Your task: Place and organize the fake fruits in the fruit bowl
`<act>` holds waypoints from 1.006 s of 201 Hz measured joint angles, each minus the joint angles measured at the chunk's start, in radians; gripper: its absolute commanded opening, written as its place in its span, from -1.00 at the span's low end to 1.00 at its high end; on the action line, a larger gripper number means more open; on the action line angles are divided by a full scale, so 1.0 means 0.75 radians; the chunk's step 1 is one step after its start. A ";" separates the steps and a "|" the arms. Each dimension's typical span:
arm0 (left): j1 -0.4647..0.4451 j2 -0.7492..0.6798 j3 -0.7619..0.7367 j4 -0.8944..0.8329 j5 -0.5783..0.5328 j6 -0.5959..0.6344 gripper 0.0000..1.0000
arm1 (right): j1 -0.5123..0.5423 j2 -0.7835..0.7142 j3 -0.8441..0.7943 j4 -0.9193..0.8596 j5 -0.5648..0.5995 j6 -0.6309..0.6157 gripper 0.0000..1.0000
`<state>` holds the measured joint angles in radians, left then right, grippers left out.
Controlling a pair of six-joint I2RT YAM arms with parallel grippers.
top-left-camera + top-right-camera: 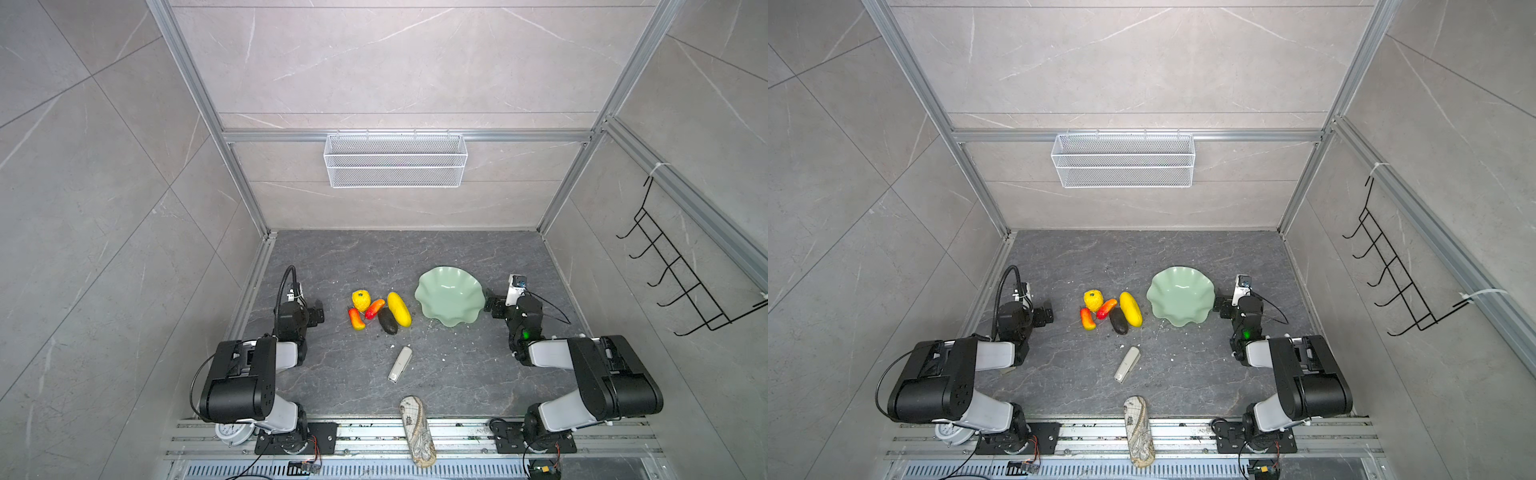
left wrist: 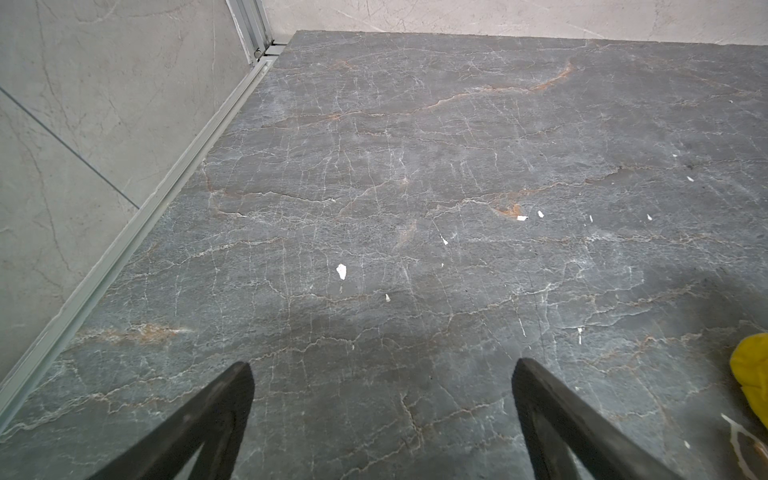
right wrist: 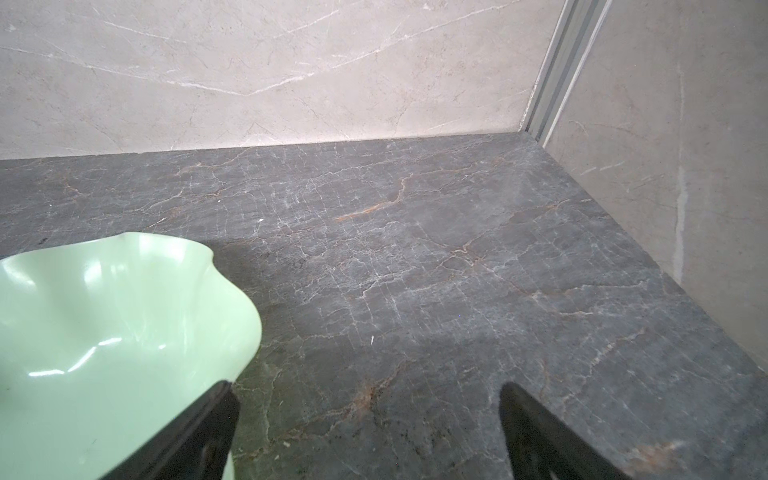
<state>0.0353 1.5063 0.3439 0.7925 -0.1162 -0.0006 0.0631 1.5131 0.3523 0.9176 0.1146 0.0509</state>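
1. Presently: the dark veined tabletop carries everything in play.
2. White mesh basket hangs on the back wall, well apart from the work.
3. Left gripper is low over bare slab, left of the fruit cluster. Its jaws are spread wide with nothing between them.
4. Right gripper is just beside the right rim of the fruit bowl. Its jaws are spread wide, holding nothing. Whether one finger touches the rim: cannot tell.
5. Fruit bowl sits upright, right of centre; all five fake fruits lie outside it.
6. Map-patterned case lies across the front rail.
7. Silver-white device lies between the case and the fruits.
8. The fruits are packed close, just left of the bowl:
   - long yellow oval, nearest the bowl
   - blackish oval, against it
   - round yellow fruit
   - one red-to-yellow piece, between the round fruit and the blackish oval
   - second red-to-yellow piece, leftmost
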 measured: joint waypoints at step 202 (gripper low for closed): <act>-0.303 -0.833 0.963 -1.725 0.206 -0.027 1.00 | 0.848 0.424 1.512 -1.437 -0.163 -0.094 0.99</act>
<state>-0.1921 0.8814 1.0664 -0.5014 0.0383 -0.0212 0.6994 1.8309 1.4860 -0.1600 -0.0078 -0.0196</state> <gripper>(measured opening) 0.999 0.995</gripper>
